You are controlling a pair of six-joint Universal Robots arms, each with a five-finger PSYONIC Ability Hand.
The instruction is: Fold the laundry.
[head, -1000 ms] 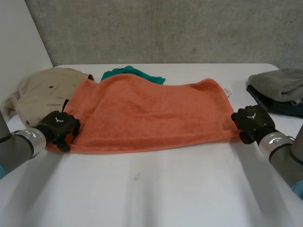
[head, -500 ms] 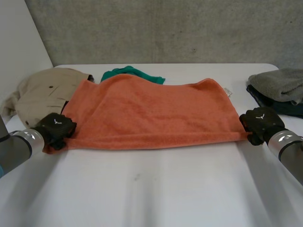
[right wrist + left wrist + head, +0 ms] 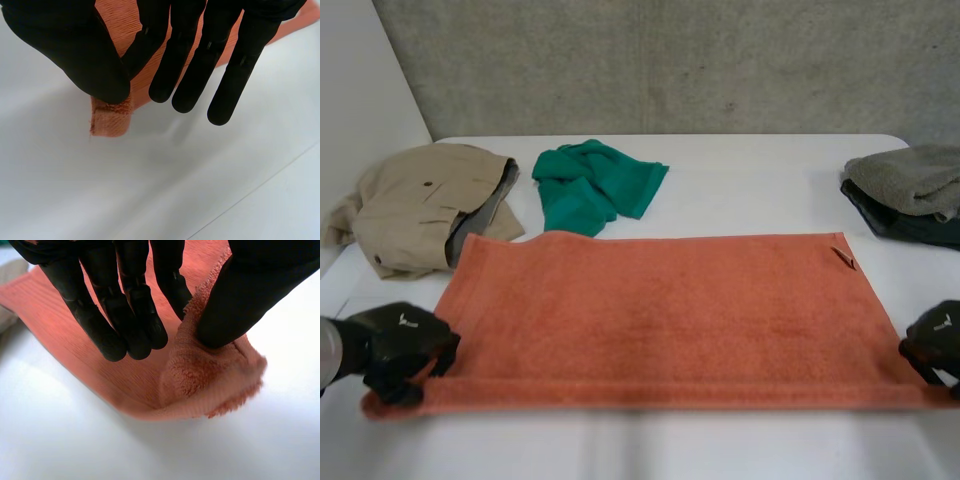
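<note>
Pinching orange towel (image 3: 660, 310) near corners: left hand (image 3: 395, 340), right hand (image 3: 935, 340); edge straight, table (image 3: 650, 445) strip in front.

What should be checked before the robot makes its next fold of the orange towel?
1. Left hand pinches the near left corner of the towel: ok, thumb against fingers, corner bunched.
2. Right hand pinches the near right corner: ok.
3. Towel spread flat on the table: not yet, the far part is but both hands hold the near edge up.
4. Far edge free of the green cloth: cannot tell, they lie very close.
5. Grey pile off the towel: ok, apart.
</note>
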